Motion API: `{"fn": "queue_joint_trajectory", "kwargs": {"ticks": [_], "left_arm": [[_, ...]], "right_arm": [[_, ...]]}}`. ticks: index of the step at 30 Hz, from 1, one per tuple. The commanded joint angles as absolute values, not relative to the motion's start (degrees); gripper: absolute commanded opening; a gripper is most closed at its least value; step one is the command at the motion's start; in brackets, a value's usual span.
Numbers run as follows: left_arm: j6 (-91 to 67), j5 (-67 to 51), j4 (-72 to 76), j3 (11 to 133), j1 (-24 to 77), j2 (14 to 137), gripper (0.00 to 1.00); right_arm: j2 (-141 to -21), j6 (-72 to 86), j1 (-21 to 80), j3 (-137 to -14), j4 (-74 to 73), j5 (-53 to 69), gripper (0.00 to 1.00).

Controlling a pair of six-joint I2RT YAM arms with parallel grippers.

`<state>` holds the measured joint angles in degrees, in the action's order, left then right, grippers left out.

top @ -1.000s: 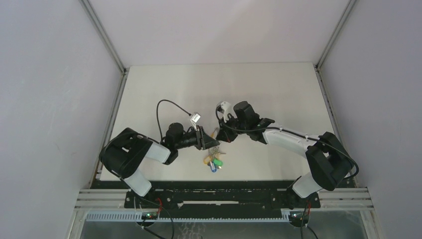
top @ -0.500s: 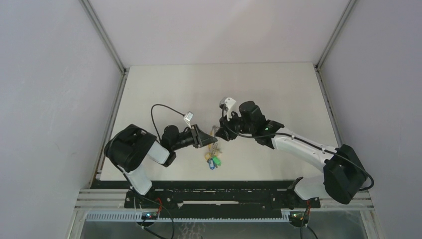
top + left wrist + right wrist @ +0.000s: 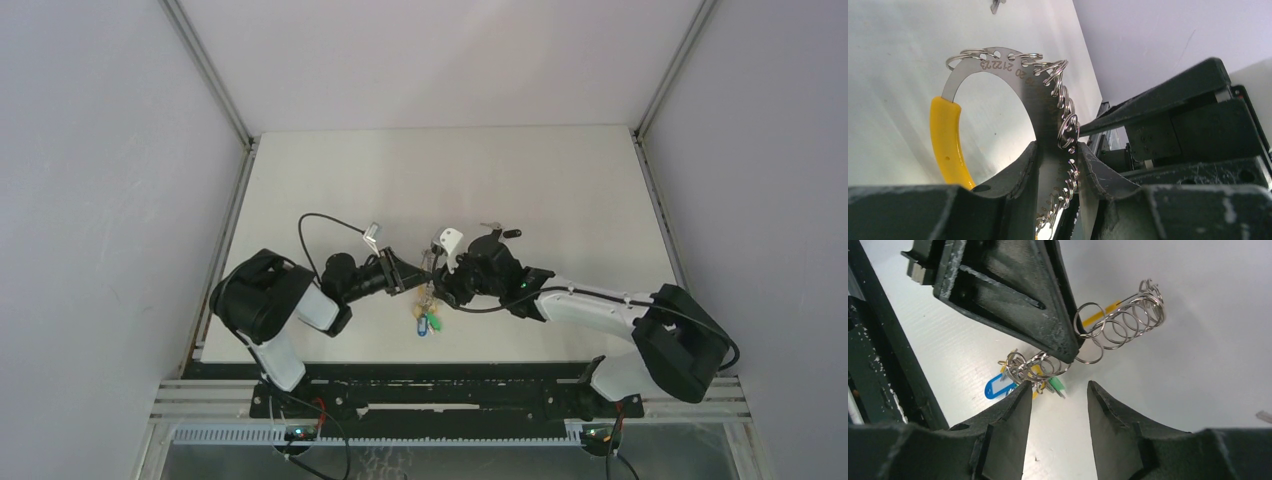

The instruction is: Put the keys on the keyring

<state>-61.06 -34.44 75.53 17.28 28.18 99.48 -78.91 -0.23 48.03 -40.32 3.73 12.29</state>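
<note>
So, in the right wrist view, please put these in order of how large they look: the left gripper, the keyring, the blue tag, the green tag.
1. left gripper, though it is nearest the camera
2. keyring
3. blue tag
4. green tag, partly hidden

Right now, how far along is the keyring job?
Done: several keys with blue, green and yellow tags already hang from the keyring.
In hand: the left gripper is shut on the keyring; the right gripper is open beside it, empty.
Left: what looks like a black-headed key lies loose on the table beyond the arms.
</note>
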Motion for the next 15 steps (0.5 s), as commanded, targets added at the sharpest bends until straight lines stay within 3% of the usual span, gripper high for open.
{"fn": "queue_joint_trajectory", "kwargs": {"ticks": [1, 15], "left_arm": [[-63.3, -33.1, 79.8, 16.2, 26.5, 98.6, 0.09], [-64.9, -33.5, 79.7, 16.1, 26.3, 98.9, 0.09]], "right_arm": [[-79.6, -2.6, 49.9, -39.0, 13.1, 8.5, 0.45], [-84.0, -2.7, 51.2, -38.8, 19.1, 5.5, 0.45]]}}
